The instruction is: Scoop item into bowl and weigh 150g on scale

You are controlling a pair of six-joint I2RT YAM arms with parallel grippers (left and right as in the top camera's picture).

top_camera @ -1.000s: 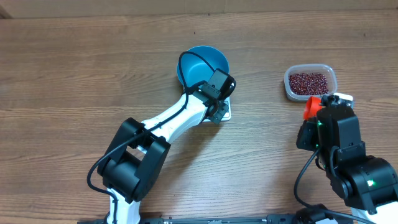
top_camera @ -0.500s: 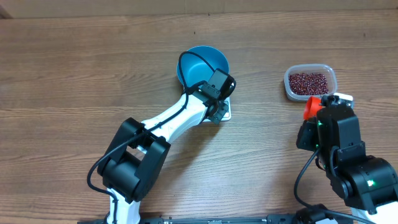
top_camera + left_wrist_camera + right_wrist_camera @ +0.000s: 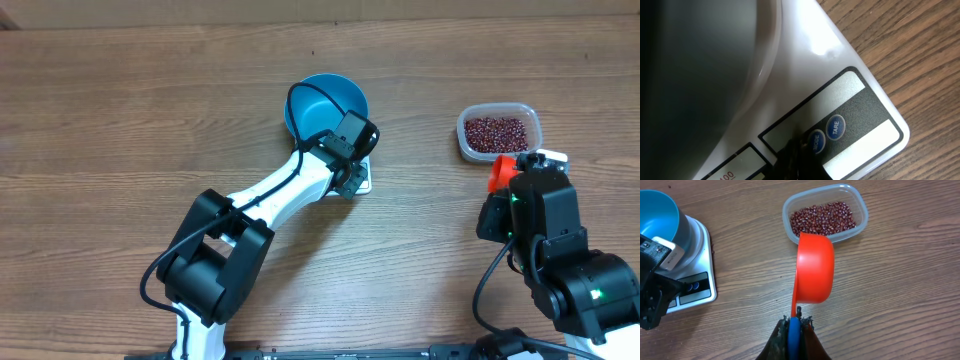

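Observation:
The blue bowl [image 3: 325,103] stands on the white scale [image 3: 363,181]; in the right wrist view both bowl [image 3: 657,215] and scale [image 3: 701,240] sit at the far left. My left gripper [image 3: 796,146] is shut, its dark tips resting on the scale's button panel [image 3: 860,107] right beside the MODE button [image 3: 816,141]. My right gripper [image 3: 795,323] is shut on the blue handle of an orange scoop [image 3: 815,270], which hangs tipped on its side above the table, just short of the clear tub [image 3: 860,211] of dark red beans [image 3: 823,218]. The scoop's inside does not show.
The TARE button [image 3: 835,126] lies just right of MODE, and part of the display [image 3: 735,167] shows at the bottom. Bare wooden table [image 3: 120,120] surrounds the scale and tub. The left arm [image 3: 270,195] stretches diagonally over the table's middle.

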